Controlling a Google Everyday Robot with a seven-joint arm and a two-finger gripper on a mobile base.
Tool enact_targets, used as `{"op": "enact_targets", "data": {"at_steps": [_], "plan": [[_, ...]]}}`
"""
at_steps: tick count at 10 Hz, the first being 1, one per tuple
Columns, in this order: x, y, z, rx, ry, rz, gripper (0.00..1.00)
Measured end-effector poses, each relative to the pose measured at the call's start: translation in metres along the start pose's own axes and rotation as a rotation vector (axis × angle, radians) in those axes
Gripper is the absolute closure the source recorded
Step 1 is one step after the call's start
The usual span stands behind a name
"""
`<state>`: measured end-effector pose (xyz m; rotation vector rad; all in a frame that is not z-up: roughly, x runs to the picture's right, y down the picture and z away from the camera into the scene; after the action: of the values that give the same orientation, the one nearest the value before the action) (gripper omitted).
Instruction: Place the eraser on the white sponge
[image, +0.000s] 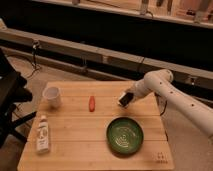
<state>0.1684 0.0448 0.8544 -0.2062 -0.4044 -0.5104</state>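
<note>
Here's the wooden bench (75, 145), pale slats running left to right, and the white arm (172, 92) reaching in from the right side. The gripper (125, 99) hangs over the far right part of the bench, tilted down and to the left, well above the boards. There's a light patch right at its tip, dark on the outer side; whether that is something held or part of the gripper itself, I cannot tell, and I cannot tell whether the jaws are released or clenched either.

Out in the middle of the bench lies a small red object (92, 103), lying lengthwise from far to near, apart from the gripper and to its left. Nothing touches it.

Near the right side sits the green bowl (124, 135), round and ridged inside, on the near side of the gripper and apart from it. Over on the far left stands the white cup (52, 96), upright, open top. On the near left stands the white bottle (43, 133) with its green label, upright, cap on top.

No white sponge can be picked out with any certainty on the bench; the eraser likewise I cannot make out for sure
</note>
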Motion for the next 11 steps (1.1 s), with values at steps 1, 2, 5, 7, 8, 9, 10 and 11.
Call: {"op": "enact_targets", "data": {"at_steps": [1,2,5,7,8,9,10,11], "plan": [[0.0013,0.0006,-0.0001,0.000,0.003,0.003,0.60],[0.0023,0.0015,0.0001,0.000,0.004,0.006,0.53],[0.0049,0.0035,0.0011,-0.001,0.010,0.012,0.41],[0.0063,0.0050,0.0019,-0.002,0.012,0.016,0.27],[0.0075,0.0058,0.0021,-0.002,0.014,0.019,0.27],[0.0083,0.0069,0.0025,-0.002,0.015,0.020,0.27],[0.0088,0.0071,0.0031,-0.002,0.015,0.022,0.27],[0.0097,0.0079,0.0034,-0.002,0.017,0.024,0.27]]}}
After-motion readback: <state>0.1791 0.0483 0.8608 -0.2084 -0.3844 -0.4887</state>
